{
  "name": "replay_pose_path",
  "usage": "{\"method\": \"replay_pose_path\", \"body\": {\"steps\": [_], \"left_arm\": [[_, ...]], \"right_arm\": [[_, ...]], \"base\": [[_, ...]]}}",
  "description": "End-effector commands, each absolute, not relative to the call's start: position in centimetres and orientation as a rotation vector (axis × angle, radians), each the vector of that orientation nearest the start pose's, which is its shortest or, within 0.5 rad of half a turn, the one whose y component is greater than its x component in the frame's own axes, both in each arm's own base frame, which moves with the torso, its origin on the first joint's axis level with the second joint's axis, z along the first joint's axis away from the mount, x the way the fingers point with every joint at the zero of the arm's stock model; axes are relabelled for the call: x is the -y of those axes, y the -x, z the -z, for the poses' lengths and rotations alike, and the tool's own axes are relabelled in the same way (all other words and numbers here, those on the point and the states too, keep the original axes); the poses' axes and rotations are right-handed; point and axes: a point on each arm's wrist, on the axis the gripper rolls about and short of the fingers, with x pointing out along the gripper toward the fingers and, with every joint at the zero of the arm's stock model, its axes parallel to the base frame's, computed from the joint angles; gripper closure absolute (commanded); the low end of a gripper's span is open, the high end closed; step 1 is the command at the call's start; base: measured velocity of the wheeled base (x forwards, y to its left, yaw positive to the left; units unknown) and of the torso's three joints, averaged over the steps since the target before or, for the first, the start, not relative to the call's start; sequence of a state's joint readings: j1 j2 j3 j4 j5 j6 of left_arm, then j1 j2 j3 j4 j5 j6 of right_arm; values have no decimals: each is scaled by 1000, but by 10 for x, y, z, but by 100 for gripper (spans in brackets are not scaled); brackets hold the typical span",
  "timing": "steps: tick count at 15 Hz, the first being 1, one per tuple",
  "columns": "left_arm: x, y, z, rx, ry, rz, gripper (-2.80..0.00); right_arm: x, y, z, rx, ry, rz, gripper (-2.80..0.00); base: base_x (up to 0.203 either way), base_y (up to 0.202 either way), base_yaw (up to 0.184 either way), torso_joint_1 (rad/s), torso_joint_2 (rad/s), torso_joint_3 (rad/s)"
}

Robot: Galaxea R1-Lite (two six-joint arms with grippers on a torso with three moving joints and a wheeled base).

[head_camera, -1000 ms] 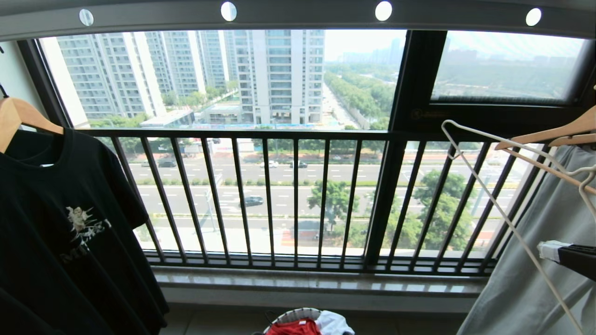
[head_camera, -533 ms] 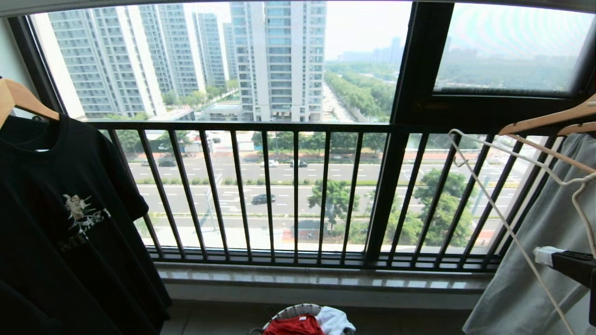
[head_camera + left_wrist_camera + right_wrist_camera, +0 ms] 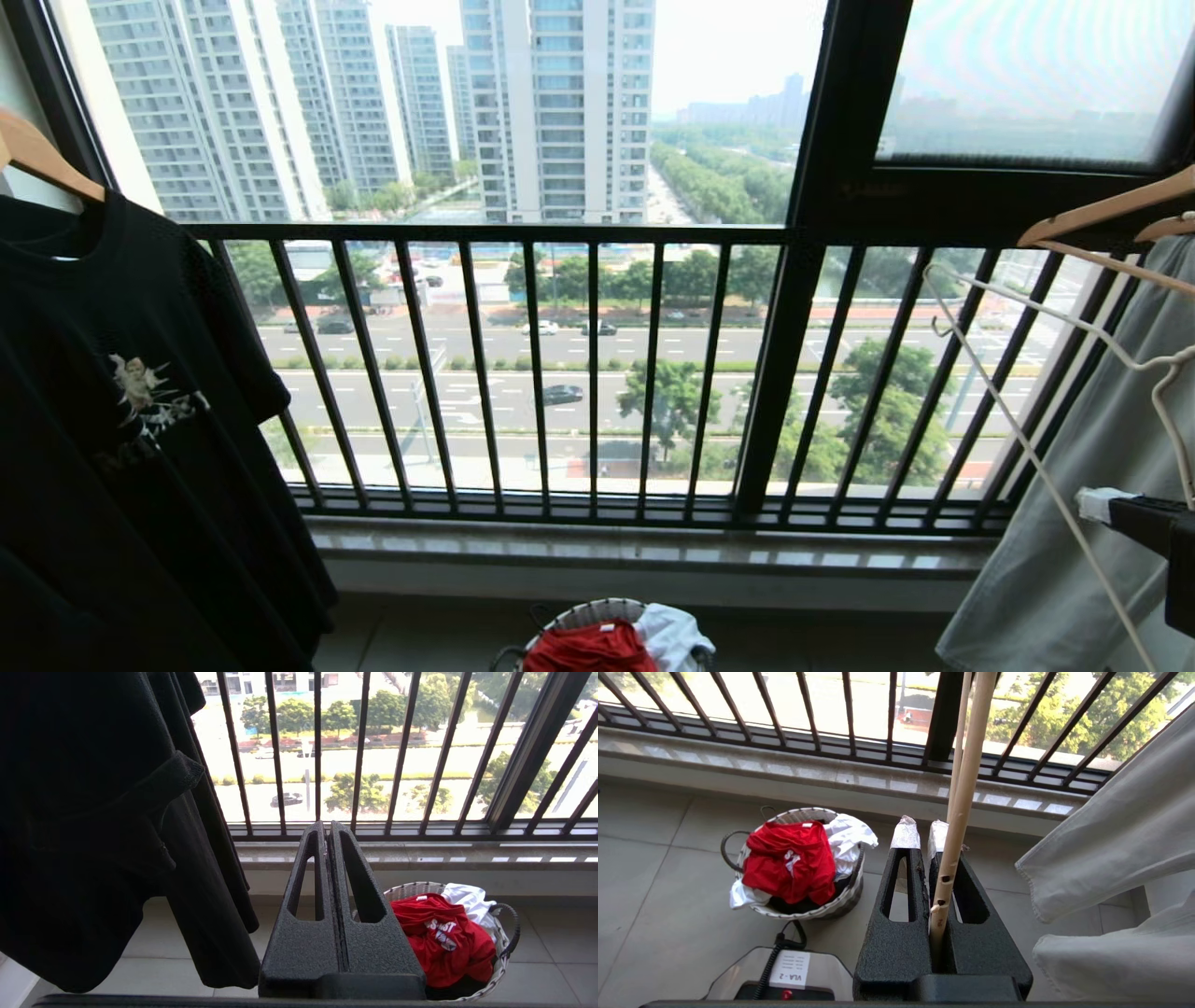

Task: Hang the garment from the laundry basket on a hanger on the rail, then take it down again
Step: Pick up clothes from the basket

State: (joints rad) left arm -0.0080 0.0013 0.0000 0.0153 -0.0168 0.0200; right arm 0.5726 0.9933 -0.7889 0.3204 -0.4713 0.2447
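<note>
Jaws pinching the hanger on the right gripper; left gripper sitting closed, empty. Wrist views are showing the whole garment in the basket.

Laundry baskets: one
Red T-shirts: one
Black T-shirts: one
Wire hangers: one
Wooden hangers: three
</note>
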Motion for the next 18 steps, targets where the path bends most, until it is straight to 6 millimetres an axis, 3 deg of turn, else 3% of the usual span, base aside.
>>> {"method": "replay_pose_path", "body": {"steps": [1,11,18], "left_arm": [[0,23,-74,-17,-20,26,0],[0,23,-74,-17,-20,25,0],[0,23,-74,-17,-20,26,0]], "right_arm": [[-49,-107,-237,-479,16,19,0],[-45,-110,-225,-479,9,61,0],[-39,-100,-224,-454,-5,57,0]], "base": [[0,0,0,-161,361,200],[0,0,0,-215,505,283],[0,0,0,-203,509,312]]}}
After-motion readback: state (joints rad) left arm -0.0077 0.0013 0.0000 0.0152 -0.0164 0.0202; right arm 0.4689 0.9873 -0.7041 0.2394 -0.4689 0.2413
